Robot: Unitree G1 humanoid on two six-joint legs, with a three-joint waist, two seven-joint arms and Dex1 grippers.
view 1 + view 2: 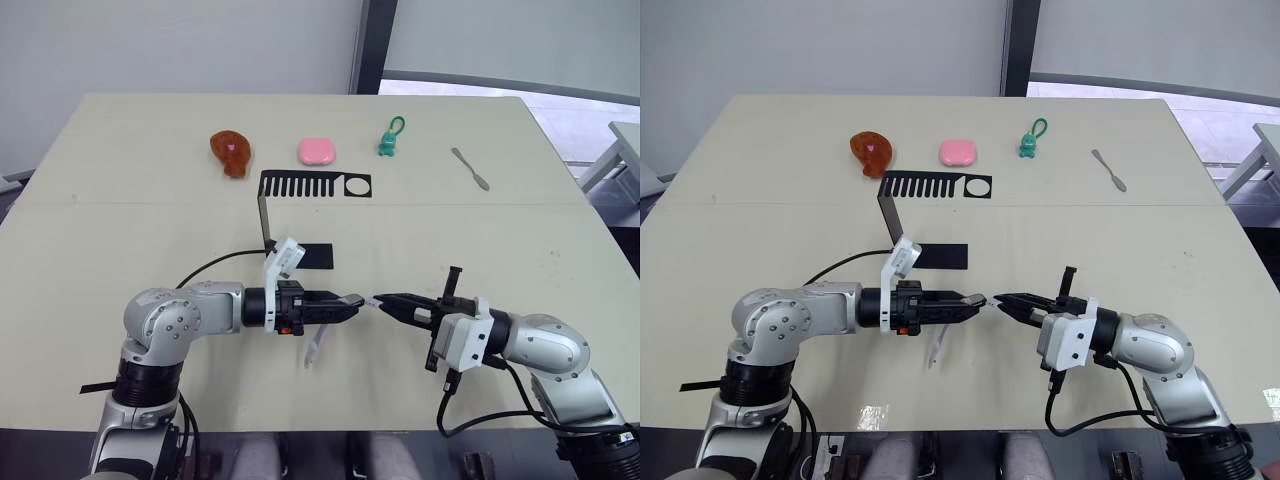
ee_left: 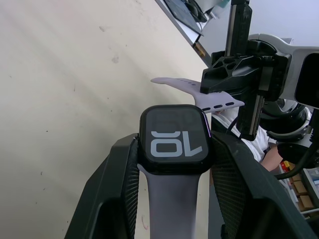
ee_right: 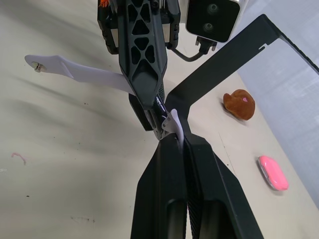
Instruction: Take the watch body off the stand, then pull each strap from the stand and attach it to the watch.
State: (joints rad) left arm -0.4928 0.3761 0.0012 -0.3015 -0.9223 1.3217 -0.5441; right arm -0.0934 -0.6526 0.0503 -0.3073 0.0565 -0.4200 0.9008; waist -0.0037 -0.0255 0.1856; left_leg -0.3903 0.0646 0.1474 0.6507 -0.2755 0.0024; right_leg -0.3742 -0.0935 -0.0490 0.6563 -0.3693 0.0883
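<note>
A wide pale beige table [image 1: 120, 200] stands before a plain light grey wall [image 1: 170, 40]. A dark vertical post [image 1: 370, 45] divides the wall from a bright window area [image 1: 520, 40].

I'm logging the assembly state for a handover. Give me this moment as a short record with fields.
stage: second strap being brought to the watch
left gripper: shut on the watch body, one strap already attached and hanging below
right gripper: shut on the second strap, its end at the watch
stand: no watch or straps on it, behind the grippers
table: also holds a brown toy, pink case, green keychain figure, grey tool
</note>
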